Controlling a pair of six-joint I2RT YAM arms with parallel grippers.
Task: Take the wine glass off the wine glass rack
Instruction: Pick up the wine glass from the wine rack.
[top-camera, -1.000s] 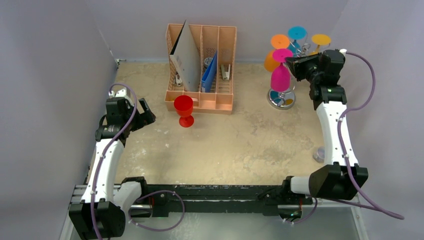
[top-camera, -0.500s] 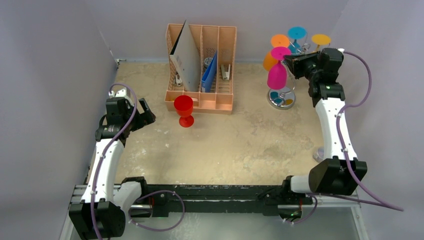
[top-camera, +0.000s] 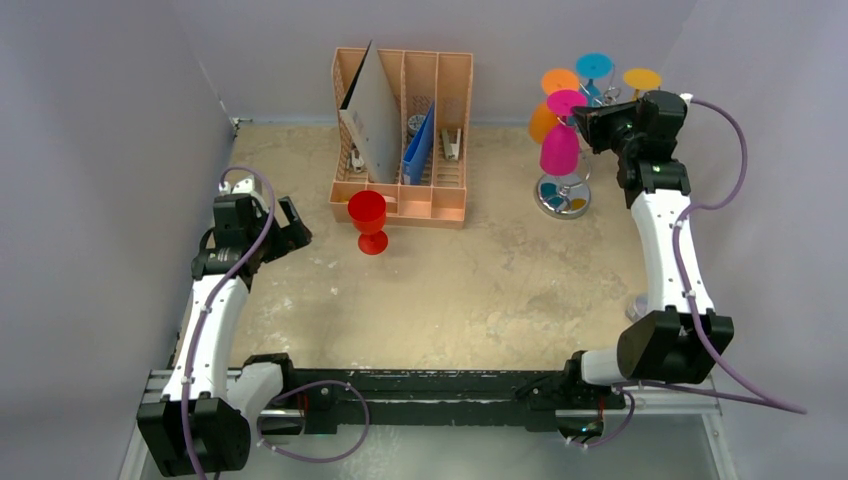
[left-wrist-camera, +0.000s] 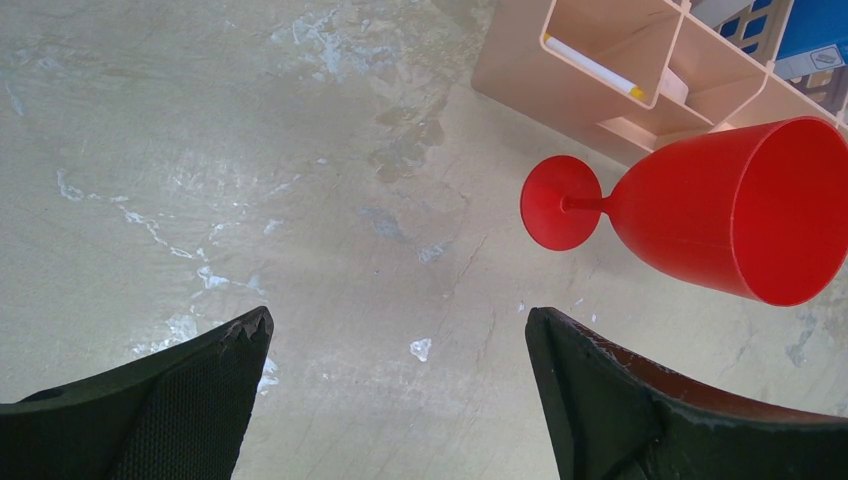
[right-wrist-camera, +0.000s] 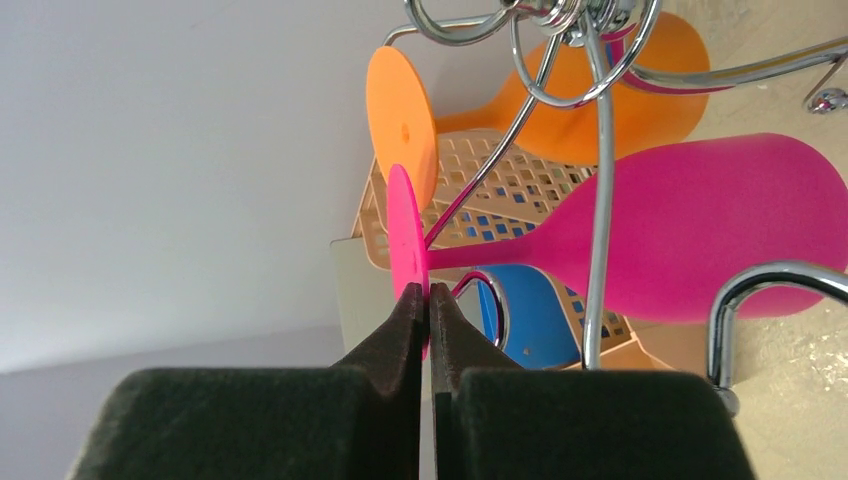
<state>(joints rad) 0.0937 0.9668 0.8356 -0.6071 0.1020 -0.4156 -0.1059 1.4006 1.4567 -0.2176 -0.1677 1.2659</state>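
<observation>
Squarely in R tool (right-wrist-camera: 428, 296): glass foot (right-wrist-camera: 404, 228)

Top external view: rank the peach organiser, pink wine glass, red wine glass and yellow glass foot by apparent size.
1. peach organiser, clearly largest.
2-3. pink wine glass and red wine glass look alike; the pink one hangs higher, nearer the camera, so they stay unranked.
4. yellow glass foot, smallest.

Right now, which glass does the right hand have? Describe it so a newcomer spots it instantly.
At the far right corner of the table stands the silver wine glass rack. Several coloured glasses hang upside down from its arms. Yours is the only pink wine glass, its foot pinched by the right hand, beside an orange glass.
</observation>
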